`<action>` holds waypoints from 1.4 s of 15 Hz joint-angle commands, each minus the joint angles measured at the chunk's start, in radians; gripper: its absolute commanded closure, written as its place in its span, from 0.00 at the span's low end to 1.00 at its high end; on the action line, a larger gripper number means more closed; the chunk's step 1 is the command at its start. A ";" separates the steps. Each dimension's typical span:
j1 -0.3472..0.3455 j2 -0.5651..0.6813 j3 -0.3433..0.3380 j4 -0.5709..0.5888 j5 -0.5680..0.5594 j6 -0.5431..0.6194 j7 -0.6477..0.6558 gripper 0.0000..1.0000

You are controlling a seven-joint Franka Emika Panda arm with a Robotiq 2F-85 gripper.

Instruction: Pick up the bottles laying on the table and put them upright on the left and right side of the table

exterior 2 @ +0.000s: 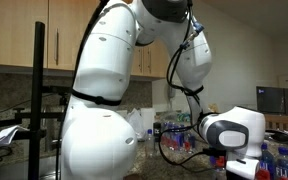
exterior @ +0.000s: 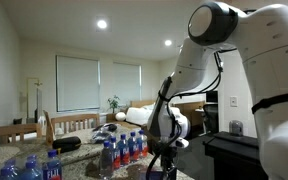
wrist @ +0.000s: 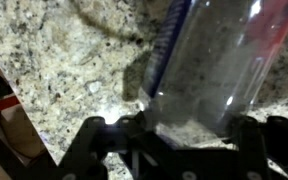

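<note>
The clear bottle [wrist: 209, 70], lying on the speckled surface [wrist: 64, 60] between the jaws of the half-open tool [wrist: 172, 132] (most likely gripping it), is being judged light, slippery, crushable, and best held gently mid-body.

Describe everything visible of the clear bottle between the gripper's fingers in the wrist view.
The bottle is clear, see-through plastic with a blue band along its left edge and a hint of red at its right edge; no cap shows. It appears to lie on its side on the speckled stone-look table, running from bottom centre toward top right, its shadow falling to its left. The gripper straddles its near end, a finger on each side; they most likely press it.
</note>
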 commanded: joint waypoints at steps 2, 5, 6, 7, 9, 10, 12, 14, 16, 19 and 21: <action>0.060 -0.052 -0.033 -0.036 -0.130 0.094 0.179 0.77; 0.099 -0.081 -0.088 -0.043 -0.315 0.113 0.346 0.77; 0.112 -0.092 -0.112 -0.043 -0.400 0.110 0.417 0.77; 0.148 -0.103 -0.164 -0.038 -0.497 0.093 0.491 0.77; 0.277 -0.085 -0.323 0.013 -0.672 0.005 0.596 0.77; 0.328 -0.081 -0.384 0.042 -0.763 -0.055 0.662 0.77; 0.354 -0.140 -0.404 0.060 -0.939 -0.245 0.768 0.77; 0.387 -0.157 -0.410 0.087 -1.021 -0.417 0.810 0.77; 0.411 -0.196 -0.392 0.117 -1.057 -0.595 0.822 0.77; 0.271 -0.242 -0.171 0.193 -1.060 -0.853 0.850 0.77; 0.219 -0.241 -0.071 0.247 -1.043 -0.959 0.874 0.77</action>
